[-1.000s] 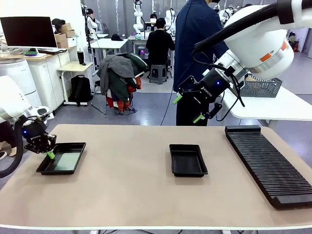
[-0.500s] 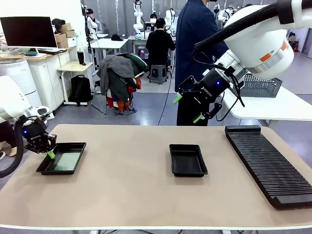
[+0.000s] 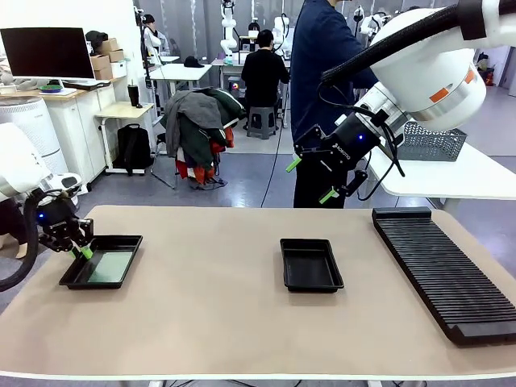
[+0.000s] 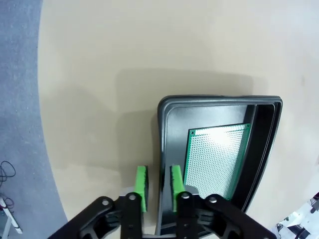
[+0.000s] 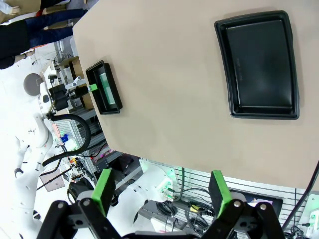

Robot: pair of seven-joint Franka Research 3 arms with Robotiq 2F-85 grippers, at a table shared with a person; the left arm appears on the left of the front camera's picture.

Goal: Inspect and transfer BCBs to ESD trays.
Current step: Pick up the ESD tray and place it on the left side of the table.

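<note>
Surface: beige table (image 3: 201,306) in a busy workshop, slotted rack (image 3: 443,274) along its right side.
Left tray (image 3: 97,285): at the table's left end, green board (image 4: 214,159) lying flat on its floor.
Middle tray (image 3: 306,241): bare, no board in it.
Left gripper (image 4: 158,185): pads a narrow gap apart, one outside the tray wall and one inside, gripping nothing.
Right gripper (image 3: 310,181): spread wide, empty, high above the table's far edge.
Step, probably: letting go of the tray wall.
Doing it well: open wider, rise straight up, clear the rim before any sideways swing, so neither tray nor board gets dragged.
</note>
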